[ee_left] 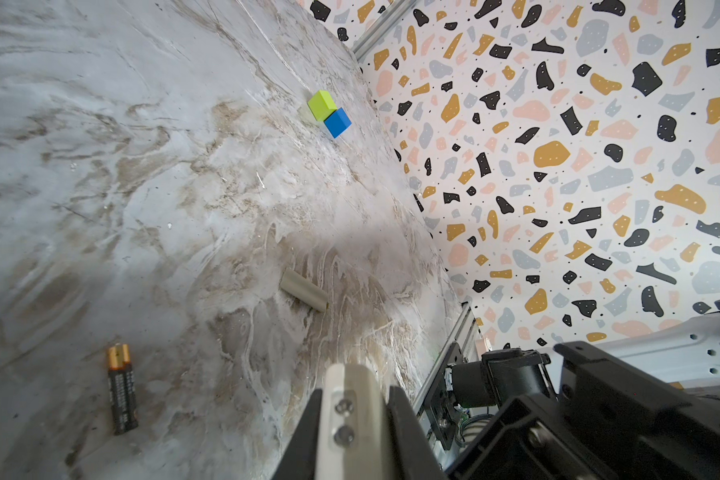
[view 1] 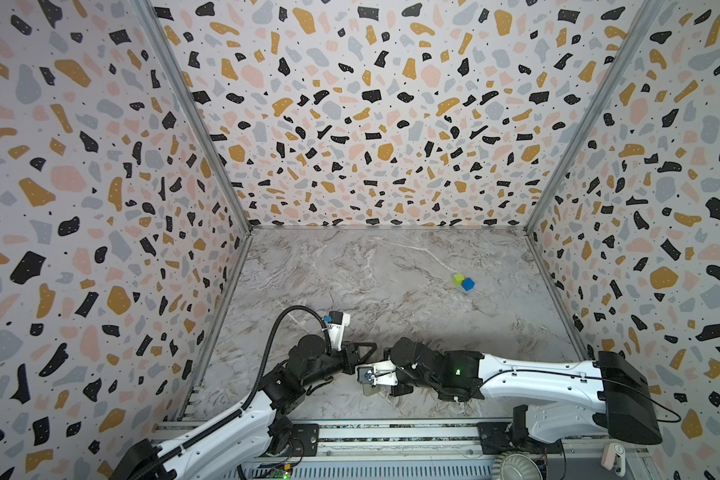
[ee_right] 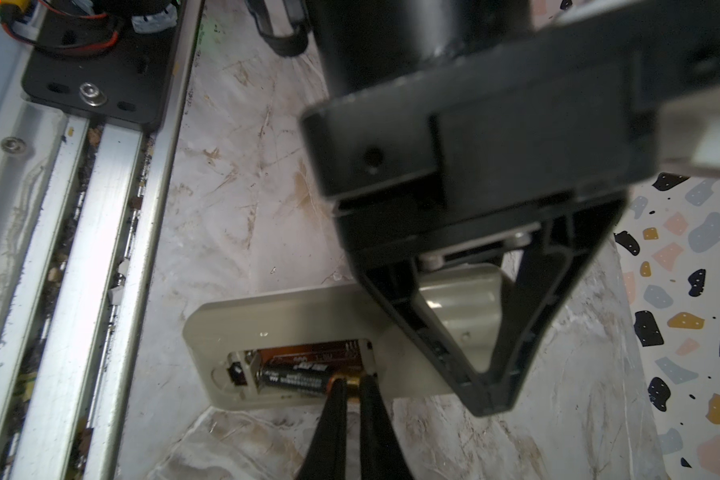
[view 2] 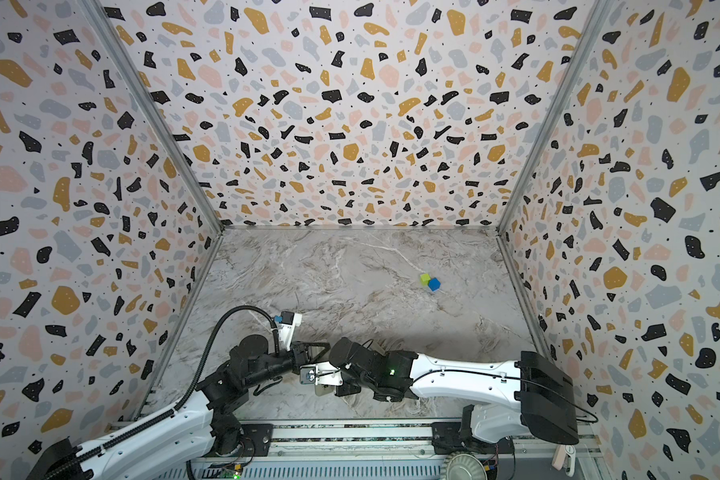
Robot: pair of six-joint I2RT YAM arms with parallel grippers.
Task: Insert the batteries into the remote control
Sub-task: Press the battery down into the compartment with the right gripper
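the right gripper point(ee_right: 351, 384) pinches the gold end of one battery point(ee_right: 296, 376) inside the open back of the remote control point(ee_right: 267, 316), the left gripper point(ee_left: 352, 411) is clamped on the remote control, and the other battery point(ee_left: 121, 390) lies apart from it.

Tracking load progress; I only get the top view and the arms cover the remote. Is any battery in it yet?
Observer: Yes. In the right wrist view one battery lies in the open bay of the remote control, with the right hand pinching its copper end.
Operator: Left hand doing what?
Observer: The left hand is clamped across the remote control, away from the bay.
Operator: Where's the second cell?
Observer: The second battery lies loose on the table, seen from the left wrist.
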